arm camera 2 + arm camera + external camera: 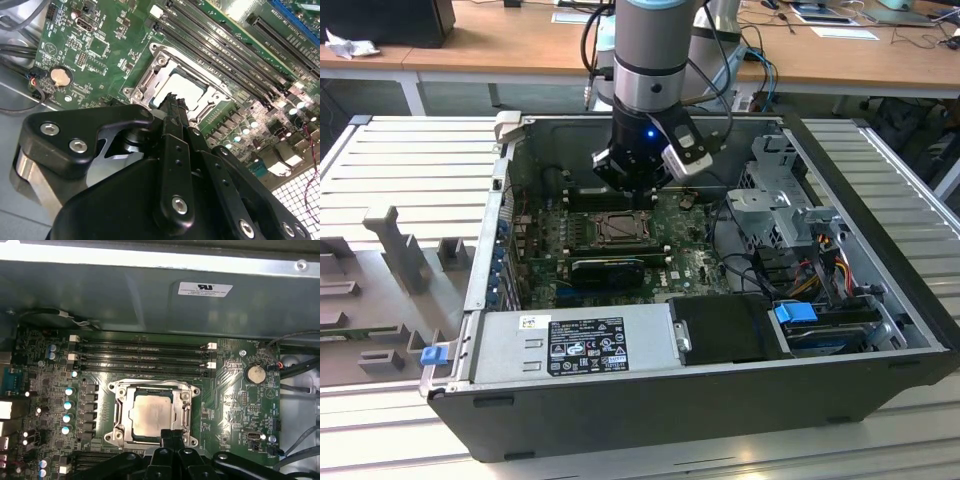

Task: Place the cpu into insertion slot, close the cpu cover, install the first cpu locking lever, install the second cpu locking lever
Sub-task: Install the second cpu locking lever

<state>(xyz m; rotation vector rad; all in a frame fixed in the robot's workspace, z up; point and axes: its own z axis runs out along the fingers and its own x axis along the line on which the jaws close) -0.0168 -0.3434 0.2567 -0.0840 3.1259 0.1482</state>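
Going from the exterior view's left: the green board, then the insertion slot (152,412) mid-case, with the cpu (149,415) already lying flat inside and the cpu cover (187,410) framing it (apparently down). The gripper (172,435) hangs just above, fingers pressed together, holding nothing. The chip looks light, rigid and fragile; its edges seem the safest hold.

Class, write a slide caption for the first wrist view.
Gripper at the edge of the cpu cover, closed over the seated cpu.

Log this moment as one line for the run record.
cpu: seated in insertion slot | cpu cover: closed over it | gripper: shut, empty, at cover's edge
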